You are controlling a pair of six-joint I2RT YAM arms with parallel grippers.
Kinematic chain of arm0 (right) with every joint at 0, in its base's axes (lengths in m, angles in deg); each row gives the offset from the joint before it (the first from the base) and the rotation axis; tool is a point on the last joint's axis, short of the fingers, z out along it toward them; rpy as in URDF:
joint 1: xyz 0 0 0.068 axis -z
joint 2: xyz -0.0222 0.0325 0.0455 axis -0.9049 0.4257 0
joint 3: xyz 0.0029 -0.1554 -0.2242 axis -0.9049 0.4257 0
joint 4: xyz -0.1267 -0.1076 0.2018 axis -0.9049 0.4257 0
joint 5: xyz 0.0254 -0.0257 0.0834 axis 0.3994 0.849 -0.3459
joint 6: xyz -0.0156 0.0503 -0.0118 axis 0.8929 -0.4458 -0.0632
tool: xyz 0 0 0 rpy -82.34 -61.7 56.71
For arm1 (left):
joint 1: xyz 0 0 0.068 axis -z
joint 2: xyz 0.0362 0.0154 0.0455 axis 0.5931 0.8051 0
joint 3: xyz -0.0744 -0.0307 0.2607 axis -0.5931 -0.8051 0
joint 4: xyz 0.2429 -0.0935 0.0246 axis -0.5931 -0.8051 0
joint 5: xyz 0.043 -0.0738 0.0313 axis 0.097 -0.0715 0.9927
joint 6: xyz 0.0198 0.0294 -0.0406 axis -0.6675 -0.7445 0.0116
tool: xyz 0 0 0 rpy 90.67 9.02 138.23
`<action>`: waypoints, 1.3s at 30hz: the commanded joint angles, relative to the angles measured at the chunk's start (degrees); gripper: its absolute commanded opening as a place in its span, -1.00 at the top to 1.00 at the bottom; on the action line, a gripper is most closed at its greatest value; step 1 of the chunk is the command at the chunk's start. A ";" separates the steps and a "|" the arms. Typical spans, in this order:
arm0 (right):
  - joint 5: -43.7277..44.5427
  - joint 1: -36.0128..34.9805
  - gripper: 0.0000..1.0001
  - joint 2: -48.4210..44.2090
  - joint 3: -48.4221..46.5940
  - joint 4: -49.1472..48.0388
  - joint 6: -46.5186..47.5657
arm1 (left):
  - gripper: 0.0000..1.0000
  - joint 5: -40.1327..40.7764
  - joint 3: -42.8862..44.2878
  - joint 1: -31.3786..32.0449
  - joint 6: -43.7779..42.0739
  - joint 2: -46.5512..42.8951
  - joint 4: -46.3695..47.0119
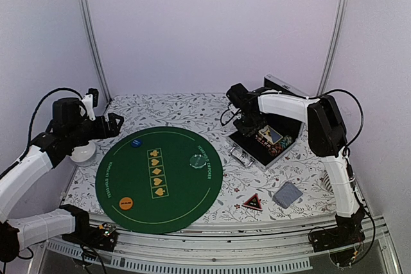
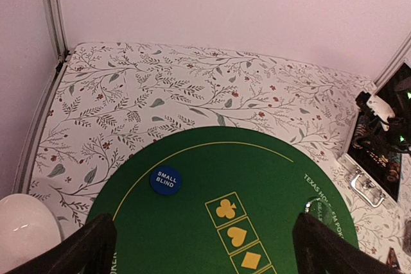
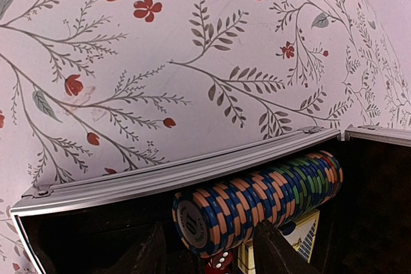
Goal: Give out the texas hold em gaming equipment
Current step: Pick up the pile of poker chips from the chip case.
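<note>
A row of striped poker chips [image 3: 257,200] lies on its side in the open metal case [image 1: 245,147]. My right gripper [image 3: 215,251] is open inside the case, one finger on each side of the row's near end; in the top view it [image 1: 247,123] is over the case's far-left part. My left gripper [image 1: 114,124] is open and empty above the green mat's far-left edge. On the mat [image 1: 186,190] lie a blue "small blind" disc [image 2: 166,180], a clear disc [image 1: 197,160] and an orange disc [image 1: 126,203]. A red-black triangle token [image 1: 252,202] and grey-blue cards [image 1: 288,194] lie right of the mat.
A white cup [image 1: 83,153] stands left of the mat, below my left arm; it also shows in the left wrist view [image 2: 22,229]. The case also holds a red die [image 3: 218,262] and a card box [image 3: 302,235]. White walls enclose the floral-patterned table.
</note>
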 commanded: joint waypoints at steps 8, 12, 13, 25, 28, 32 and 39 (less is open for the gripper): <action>2.31 1.18 -0.03 1.85 0.91 0.17 -0.37 | -0.96 -0.77 -0.70 -0.85 0.03 0.59 1.20; 0.52 1.22 -0.01 2.48 0.95 0.08 -0.30 | -0.96 -0.73 -0.67 -0.84 0.03 0.69 1.20; 0.38 1.24 0.01 2.70 0.89 0.02 -0.24 | -0.96 -0.77 -0.67 -0.88 0.03 0.69 1.22; -5.13 1.29 0.13 2.25 1.89 -0.49 -1.79 | -0.96 -0.54 -0.56 -0.84 -0.74 1.13 1.25; -6.12 1.31 0.13 1.53 2.53 -0.97 -2.59 | -0.96 -0.42 -0.61 -0.84 -0.88 1.04 1.54; -5.10 1.30 0.14 1.13 2.83 -1.40 -3.33 | -0.96 -0.59 -0.52 -0.87 -0.94 1.30 1.73; -4.98 1.26 0.14 1.00 2.97 -2.27 -3.43 | -0.96 -0.33 -0.70 -0.84 -1.11 1.13 1.64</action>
